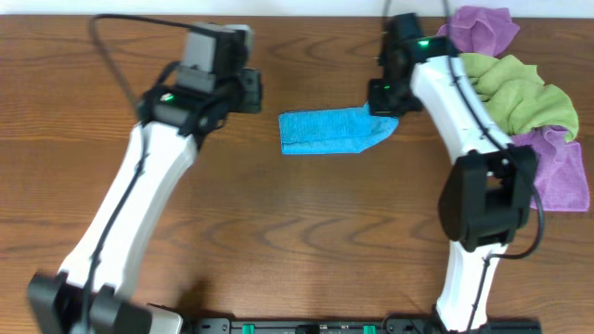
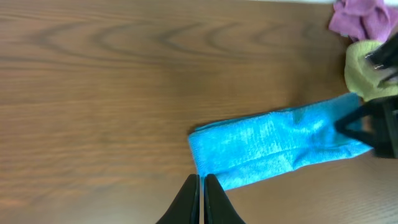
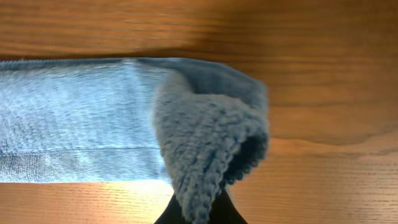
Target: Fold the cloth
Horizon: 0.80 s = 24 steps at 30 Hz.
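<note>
Two hands: our left hand [image 2: 202, 190] is clenched on nothing, while our right hand [image 3: 196, 210] grasps the right end of the blue cloth [image 1: 325, 132].
Cloth position: it lies mid-counter [image 1: 306, 241] as a narrow strip, between the two hands.
Right-end hold: we pinch that end raised and curled over so that, we judge, it can travel left onto the strip.
Left hand's place: it moves fast, high above the counter, to the left of the strip.
Spare pile: a green cloth [image 1: 515, 93] and purple cloths [image 1: 483, 28] sit far right, apart from the work.
</note>
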Available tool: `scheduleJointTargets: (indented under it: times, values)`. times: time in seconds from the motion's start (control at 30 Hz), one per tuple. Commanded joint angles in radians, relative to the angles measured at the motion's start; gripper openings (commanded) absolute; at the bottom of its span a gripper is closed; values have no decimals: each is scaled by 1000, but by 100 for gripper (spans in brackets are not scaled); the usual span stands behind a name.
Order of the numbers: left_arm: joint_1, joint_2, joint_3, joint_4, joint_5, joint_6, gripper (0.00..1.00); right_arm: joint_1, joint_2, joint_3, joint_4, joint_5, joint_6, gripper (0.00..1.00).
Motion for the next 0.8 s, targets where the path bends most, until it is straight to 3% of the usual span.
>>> scheduleJointTargets:
  times: [0.0,0.37,0.77]
  values:
    - [34,-89,16,-57,-26,-4,6,90,16,21,-2,137,19,1]
    - [84,-400,16,-180,-31,1,6,269,25,20,69,160,26,1]
    - [84,-496,16,-283,-48,1,9,353,123,20,94,147,26,2]
